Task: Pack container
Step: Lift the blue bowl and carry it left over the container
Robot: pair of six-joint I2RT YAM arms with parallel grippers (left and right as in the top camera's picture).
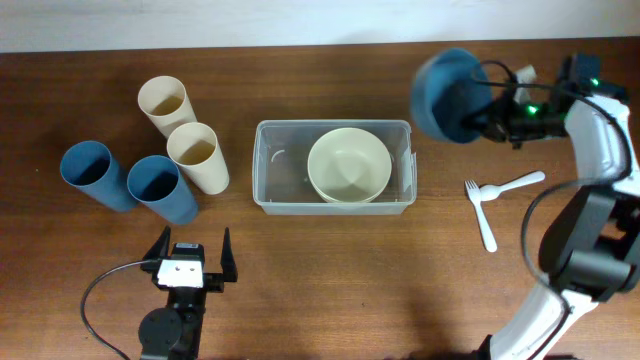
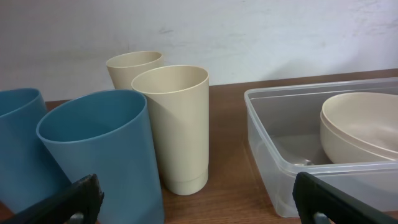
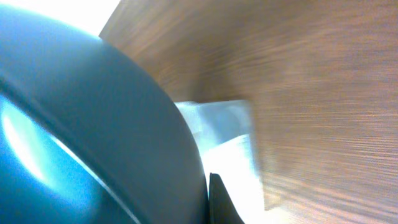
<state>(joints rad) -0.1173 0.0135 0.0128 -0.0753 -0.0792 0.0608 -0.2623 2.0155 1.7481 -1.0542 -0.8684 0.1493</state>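
Shows the container (image 1: 272, 170) at the centre of the worktop (image 1: 330, 290), mouth up, long axis lying 9-to-3 o'clock, with a cream bowl (image 1: 349, 165) seated toward its 3 o'clock end. Shows right jaws clenched on a blue bowl (image 1: 450, 95) held aloft at its 2 o'clock, likely for nesting inside; left jaws released, idle at 7 o'clock.

1. No words, numbers or brand names can be read in any of the three views.
2. The container (image 1: 278, 175) is clear plastic, and no label or sign can be read on it.
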